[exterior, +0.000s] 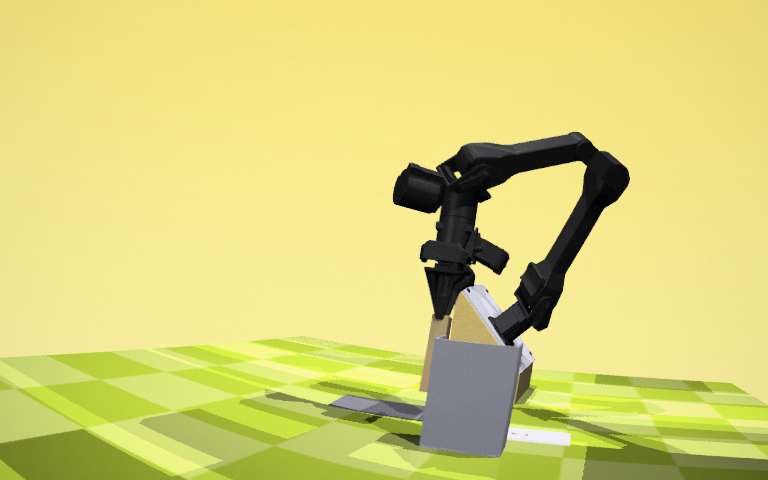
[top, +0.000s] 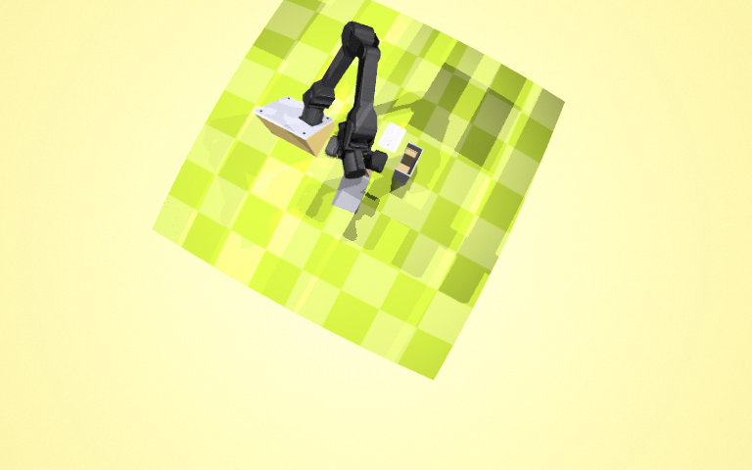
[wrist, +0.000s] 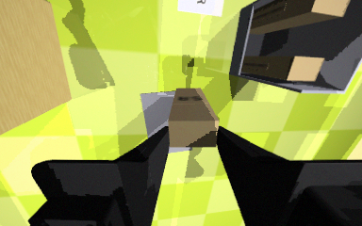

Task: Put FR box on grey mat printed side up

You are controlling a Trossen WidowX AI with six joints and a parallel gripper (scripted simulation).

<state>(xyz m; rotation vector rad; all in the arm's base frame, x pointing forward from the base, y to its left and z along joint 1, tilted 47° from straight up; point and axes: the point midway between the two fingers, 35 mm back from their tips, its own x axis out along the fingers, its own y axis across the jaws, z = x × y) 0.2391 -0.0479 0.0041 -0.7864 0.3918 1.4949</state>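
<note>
Green checked floor (top: 354, 285) (exterior: 198, 447), yellow all round. Left in wrist view: wooden side of arm's stand (wrist: 28, 66). Middle: gripper (exterior: 440, 316) (wrist: 192, 131) pinches tan box (exterior: 436, 350) (wrist: 193, 134) by its top end. Box hangs upright under fingers, near grey mat (top: 351, 194) (exterior: 376, 406) (wrist: 156, 113). Dark print on one side; can't read code. Box looks light, stiff, maybe a bit slippery; best hold: narrow sides, near top. Right: bin (top: 407, 161) (exterior: 470, 396) (wrist: 322, 90), two boxes standing inside.
</note>
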